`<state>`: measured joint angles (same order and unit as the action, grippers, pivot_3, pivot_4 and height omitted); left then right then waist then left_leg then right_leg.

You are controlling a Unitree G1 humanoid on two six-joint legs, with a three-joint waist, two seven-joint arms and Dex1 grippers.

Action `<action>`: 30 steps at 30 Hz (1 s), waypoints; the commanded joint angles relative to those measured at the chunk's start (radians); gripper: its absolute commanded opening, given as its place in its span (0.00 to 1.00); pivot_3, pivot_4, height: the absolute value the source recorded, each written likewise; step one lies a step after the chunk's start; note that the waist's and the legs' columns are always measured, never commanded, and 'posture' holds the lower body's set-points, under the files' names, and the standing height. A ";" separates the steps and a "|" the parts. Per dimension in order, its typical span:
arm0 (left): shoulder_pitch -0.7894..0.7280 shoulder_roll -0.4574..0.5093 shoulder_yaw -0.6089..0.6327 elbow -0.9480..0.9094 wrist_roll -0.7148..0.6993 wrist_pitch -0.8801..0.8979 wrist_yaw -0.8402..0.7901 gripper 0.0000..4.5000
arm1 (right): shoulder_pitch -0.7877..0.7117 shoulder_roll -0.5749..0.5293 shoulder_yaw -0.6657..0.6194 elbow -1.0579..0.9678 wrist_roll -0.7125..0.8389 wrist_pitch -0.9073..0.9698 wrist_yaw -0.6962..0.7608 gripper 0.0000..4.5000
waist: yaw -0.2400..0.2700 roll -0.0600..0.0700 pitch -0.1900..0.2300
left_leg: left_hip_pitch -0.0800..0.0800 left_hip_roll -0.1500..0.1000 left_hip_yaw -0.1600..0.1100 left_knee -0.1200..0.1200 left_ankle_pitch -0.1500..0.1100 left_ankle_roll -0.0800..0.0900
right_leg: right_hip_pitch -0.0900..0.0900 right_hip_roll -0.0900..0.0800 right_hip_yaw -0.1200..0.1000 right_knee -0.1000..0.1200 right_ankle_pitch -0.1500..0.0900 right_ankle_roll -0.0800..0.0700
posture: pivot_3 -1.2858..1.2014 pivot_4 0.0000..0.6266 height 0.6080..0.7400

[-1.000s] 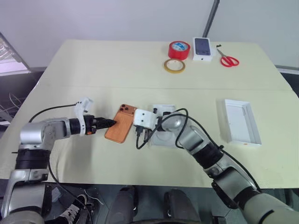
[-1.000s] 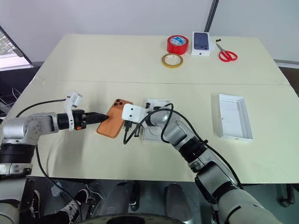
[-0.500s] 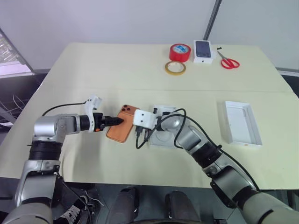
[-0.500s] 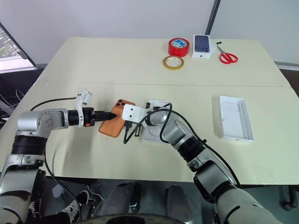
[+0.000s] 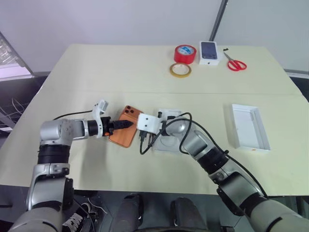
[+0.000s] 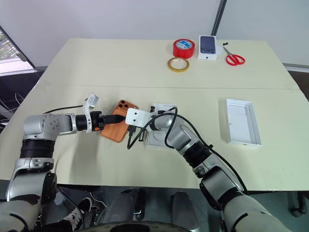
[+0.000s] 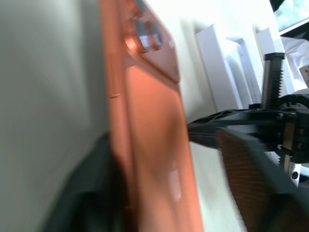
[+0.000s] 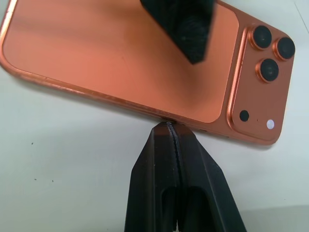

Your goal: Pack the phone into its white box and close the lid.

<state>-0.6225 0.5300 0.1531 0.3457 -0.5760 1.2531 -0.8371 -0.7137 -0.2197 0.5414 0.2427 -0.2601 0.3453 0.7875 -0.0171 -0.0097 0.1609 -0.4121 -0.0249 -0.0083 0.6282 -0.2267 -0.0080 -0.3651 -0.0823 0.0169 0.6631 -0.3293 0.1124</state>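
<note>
The orange phone [image 5: 126,133], lying camera side up on the cream table [image 5: 96,67], is straddled by the parted fingers of the left gripper [image 5: 126,124], while the clenched right gripper [image 8: 170,129] is pressed against its opposite edge; the white box [image 5: 167,141] sits just beside, the lid [image 5: 248,126] well apart.

We note both arms reaching inward over the table, forearms nearly level. Left gripper [image 5: 126,124] straddles an edge, one finger above, one below. Right gripper [image 8: 170,129] fingers pressed together.
</note>
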 commanded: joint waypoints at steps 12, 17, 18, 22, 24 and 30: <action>0.056 -0.022 0.108 0.007 -0.117 0.097 0.007 0.00 | 0.036 -0.011 -0.092 -0.081 0.096 -0.041 0.022 0.00 | 0.000 -0.001 0.001 | -0.001 0.000 0.000 -0.001 0.000 0.000 | -0.001 0.000 0.001 0.000 0.000 0.000 | 0.52 0.24 1.00; 0.101 -0.073 0.260 -0.053 -0.220 0.161 0.048 0.00 | 0.130 -0.055 -0.326 -0.341 0.512 0.167 0.247 0.21 | 0.000 -0.002 0.002 | -0.015 0.001 0.000 0.001 0.000 0.000 | -0.010 0.000 0.000 0.001 0.000 0.000 | 0.52 0.24 1.00; 0.117 -0.083 0.266 -0.083 -0.226 0.153 0.058 0.00 | 0.144 -0.078 -0.331 -0.374 0.536 0.180 0.271 0.31 | 0.000 -0.002 0.002 | -0.016 0.001 0.000 0.001 0.000 0.000 | -0.010 0.000 0.000 0.001 0.000 0.000 | 0.52 0.24 1.00; 0.145 -0.140 0.336 -0.121 -0.274 0.187 0.126 0.00 | 0.226 -0.215 -0.321 -0.461 0.518 0.092 0.327 0.77 | 0.003 -0.002 0.002 | -0.015 0.001 0.000 0.001 0.000 -0.001 | -0.009 0.000 0.000 0.000 0.000 0.000 | 0.52 0.24 1.00; 0.145 -0.165 0.375 -0.133 -0.304 0.215 0.156 0.00 | 0.268 -0.281 -0.324 -0.492 0.514 0.058 0.358 0.99 | 0.004 -0.002 0.002 | -0.015 0.001 0.000 0.001 0.000 0.000 | -0.009 -0.001 0.000 0.000 0.000 0.000 | 0.52 0.24 1.00; 0.135 -0.220 0.447 -0.153 -0.339 0.217 0.243 0.00 | 0.399 -0.441 -0.318 -0.512 0.471 -0.106 0.413 0.99 | 0.002 -0.006 0.005 | -0.015 0.001 0.000 0.001 0.000 0.000 | -0.009 -0.001 0.000 -0.001 0.000 0.000 | 0.52 0.24 1.00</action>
<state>-0.4765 0.3148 0.5757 0.2305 -0.8775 1.4788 -0.5992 -0.3205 -0.6578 0.2297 -0.2298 0.2087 0.2861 1.1931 -0.0148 -0.0161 0.1657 -0.4268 -0.0242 -0.0083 0.6295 -0.2268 -0.0083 -0.3739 -0.0832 0.0172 0.6622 -0.3292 0.1123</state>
